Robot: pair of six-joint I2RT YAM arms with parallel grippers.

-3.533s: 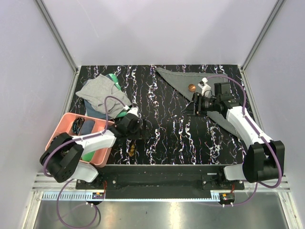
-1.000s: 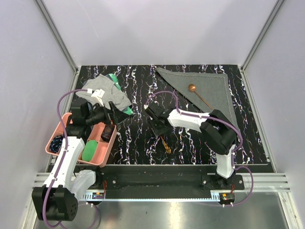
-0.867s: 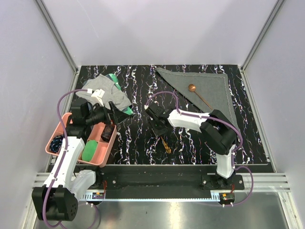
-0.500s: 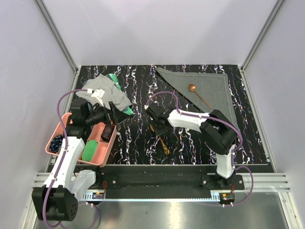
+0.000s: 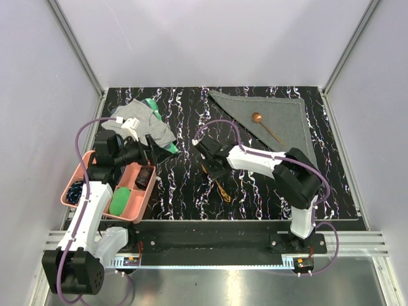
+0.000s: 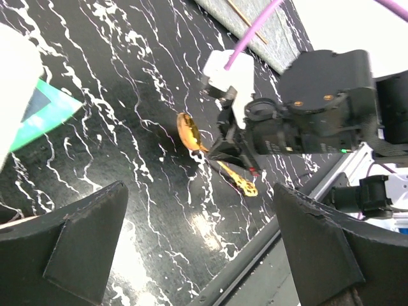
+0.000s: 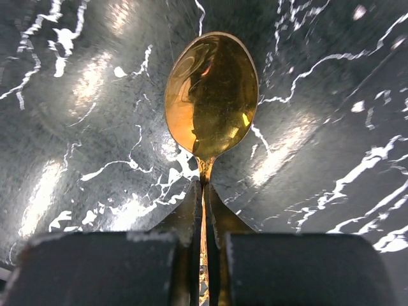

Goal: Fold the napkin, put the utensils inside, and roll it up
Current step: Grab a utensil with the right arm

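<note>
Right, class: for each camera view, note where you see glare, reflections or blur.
Right wrist view: the gold spoon mirrors its surroundings in its bowl, white glare patches lie on the table, the right fingers look soft. Left wrist view: the left fingers loom dark and soft in the bottom corners. Top view: even light, sharp, little glare.

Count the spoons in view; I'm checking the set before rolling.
2. The gold spoon is pinched at its neck by the right gripper; the copper spoon lies on the napkin. The bin may hide more.
</note>
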